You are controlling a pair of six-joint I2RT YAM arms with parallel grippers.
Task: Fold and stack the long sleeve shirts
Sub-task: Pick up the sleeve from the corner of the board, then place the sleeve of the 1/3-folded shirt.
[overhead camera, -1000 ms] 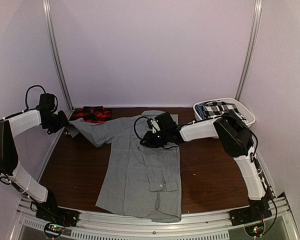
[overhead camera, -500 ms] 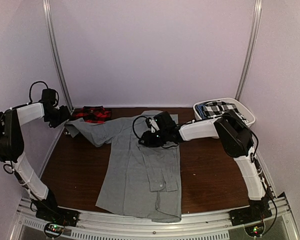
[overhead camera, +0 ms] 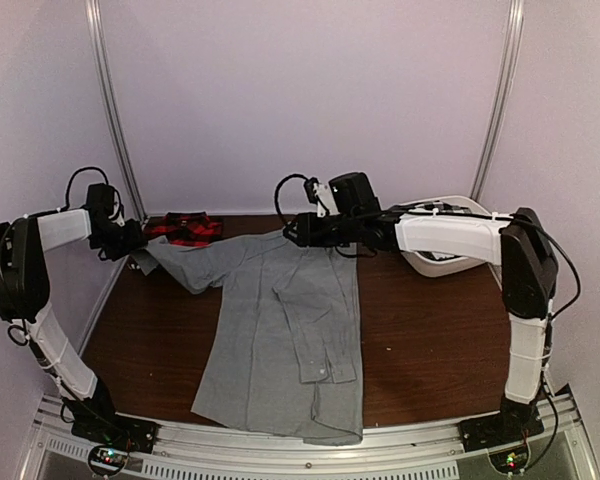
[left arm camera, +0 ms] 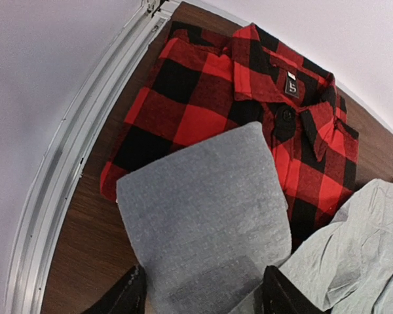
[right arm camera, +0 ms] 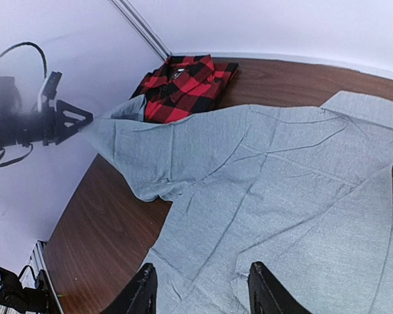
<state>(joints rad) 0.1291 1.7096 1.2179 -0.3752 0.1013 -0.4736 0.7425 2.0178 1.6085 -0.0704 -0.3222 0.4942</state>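
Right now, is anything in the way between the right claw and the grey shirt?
No, nothing visible is in the way. The right gripper hangs open above the grey shirt, with only air between them. The left gripper is closing on its sleeve off to the side, over the plaid shirt.

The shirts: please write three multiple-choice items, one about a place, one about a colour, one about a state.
1. Where does the plaid shirt lie?
A. far left corner of the table
B. near edge
C. middle
2. What colour is the spread-out shirt?
A. blue
B. light grey
C. green
3. What is the left end effector doing?
A. open, empty
B. gripping the plaid shirt
C. closing on the spread-out shirt's sleeve
Answers: A, it lies folded in that corner; B, both wrist views show grey cloth; C, its wrist view shows the sleeve between the open fingers.
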